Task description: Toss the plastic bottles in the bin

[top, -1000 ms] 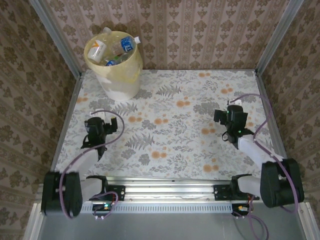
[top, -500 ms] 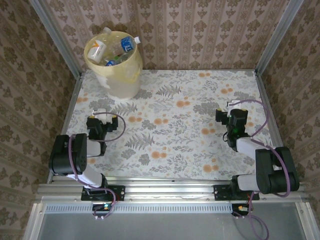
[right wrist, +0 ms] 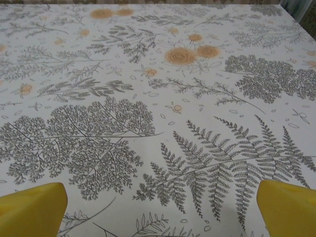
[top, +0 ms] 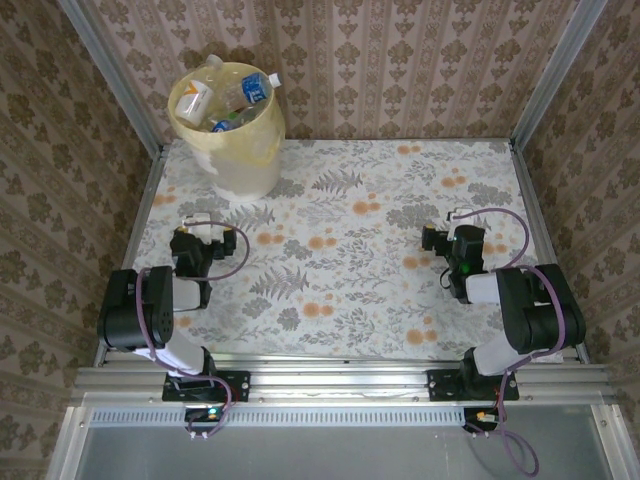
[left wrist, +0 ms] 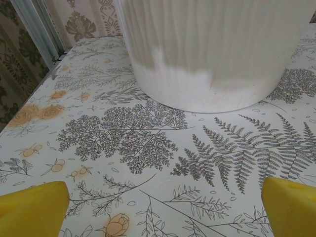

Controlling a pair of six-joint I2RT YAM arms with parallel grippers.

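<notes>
Floral tabletop (top: 350, 250); plastic bottles (top: 250, 92) piled in the bin (top: 245, 165); your left hand (left wrist: 160, 212) and right hand (right wrist: 160, 210) both have fingers spread wide

Matt plastic bin (top: 240, 175) (wrinkled translucent film liner (top: 257, 140)), glossy clear plastic bottles (top: 250, 92), smooth printed table (top: 350, 260)
</notes>
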